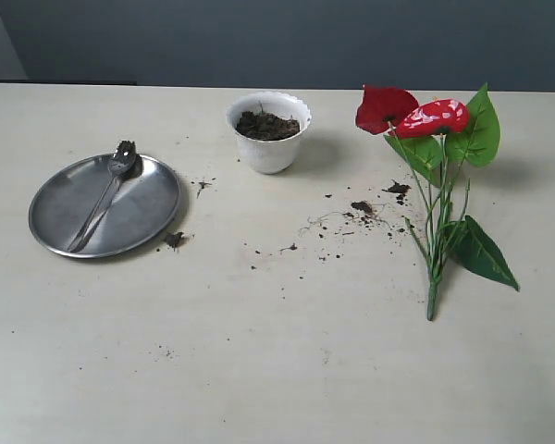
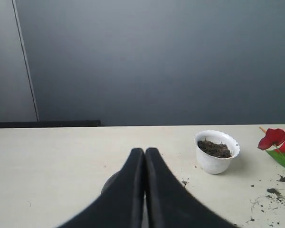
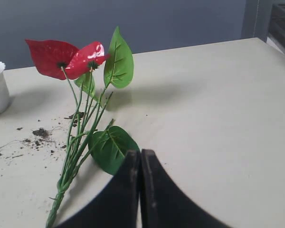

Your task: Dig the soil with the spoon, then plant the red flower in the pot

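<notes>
Red flower lies flat just beyond the closed, empty right pincer; left pincer likewise closed.

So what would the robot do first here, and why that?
Probably open the left hand and lower it to the spoon, which lies untouched on the steel plate. Both hands are shut and empty, the soil in the pot looks undug, and the red flower lies flat on the table, so digging seems to come first.
</notes>
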`<action>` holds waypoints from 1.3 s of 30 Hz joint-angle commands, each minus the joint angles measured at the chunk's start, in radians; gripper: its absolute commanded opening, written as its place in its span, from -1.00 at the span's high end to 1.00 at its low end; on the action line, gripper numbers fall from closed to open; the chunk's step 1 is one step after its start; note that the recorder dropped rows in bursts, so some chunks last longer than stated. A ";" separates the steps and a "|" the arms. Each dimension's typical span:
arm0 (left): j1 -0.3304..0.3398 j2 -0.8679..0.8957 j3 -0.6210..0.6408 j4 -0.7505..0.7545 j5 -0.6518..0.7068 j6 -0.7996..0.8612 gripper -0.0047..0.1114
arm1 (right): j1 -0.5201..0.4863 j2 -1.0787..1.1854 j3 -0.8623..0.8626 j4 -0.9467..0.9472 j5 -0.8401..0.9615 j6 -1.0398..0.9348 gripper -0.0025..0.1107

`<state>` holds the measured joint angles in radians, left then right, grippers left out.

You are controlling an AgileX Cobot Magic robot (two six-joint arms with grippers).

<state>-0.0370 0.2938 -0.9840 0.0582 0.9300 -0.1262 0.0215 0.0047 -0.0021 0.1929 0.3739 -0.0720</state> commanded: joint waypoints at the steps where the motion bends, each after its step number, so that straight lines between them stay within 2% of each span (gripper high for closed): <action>1: -0.005 -0.061 0.001 0.062 0.013 0.006 0.91 | 0.003 -0.005 0.002 0.000 -0.009 -0.003 0.95; 11: -0.005 -0.109 0.001 0.084 -0.004 0.003 0.91 | 0.003 -0.005 0.002 0.000 -0.009 -0.003 0.95; 16: -0.005 -0.109 0.013 0.172 -0.026 0.003 0.91 | 0.003 -0.005 0.002 0.000 -0.011 -0.003 0.95; 19: -0.005 -0.107 0.135 0.184 -0.232 0.005 0.91 | 0.003 -0.005 0.002 0.000 -0.011 -0.003 0.95; 22: -0.005 -0.107 0.328 0.154 -0.459 0.005 0.91 | 0.003 -0.005 0.002 0.000 -0.011 -0.003 0.95; 26: -0.002 -0.107 0.581 0.111 -0.669 0.005 0.91 | 0.003 -0.005 0.002 0.000 -0.011 -0.003 0.95; 30: -0.002 -0.109 0.761 0.111 -0.725 0.011 0.91 | 0.003 -0.005 0.002 0.000 -0.009 -0.003 0.95; 34: -0.002 -0.141 0.858 0.111 -0.777 0.013 0.91 | 0.003 -0.005 0.002 0.000 -0.009 -0.003 0.95; 39: 0.060 -0.256 0.953 0.041 -0.794 0.013 0.91 | 0.003 -0.005 0.002 0.000 -0.009 -0.003 0.95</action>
<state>-0.0096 0.0981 -0.0733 0.1417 0.1628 -0.1151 0.0215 0.0047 -0.0021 0.1929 0.3739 -0.0720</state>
